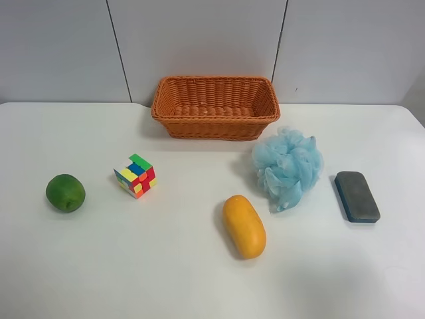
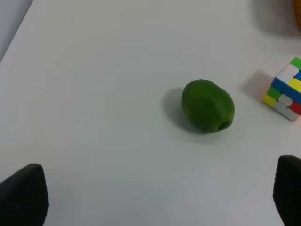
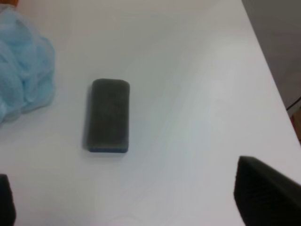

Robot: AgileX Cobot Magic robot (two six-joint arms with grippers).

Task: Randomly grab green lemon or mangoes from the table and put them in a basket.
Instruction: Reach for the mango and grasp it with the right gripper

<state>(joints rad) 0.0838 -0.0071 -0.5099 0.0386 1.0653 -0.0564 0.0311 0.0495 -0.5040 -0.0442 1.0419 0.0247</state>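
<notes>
The left end effector (image 2: 155,207), fingers wide apart and empty, faces the green lemon (image 2: 207,106) on the left of the desk (image 1: 166,279), likely poised to grab it. The right end effector (image 3: 136,207), also apart, faces a grey block (image 3: 109,115). The mango (image 1: 244,226) lies near-centre; the basket (image 1: 216,80), far, is empty.

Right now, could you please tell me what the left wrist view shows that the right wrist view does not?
Only the left wrist view shows the green lemon and the puzzle cube. Only the right wrist view shows the grey block and the blue bath puff. Both show the white table, and each shows its own arm's end: the left hand and the right hand, both open and empty.
</notes>
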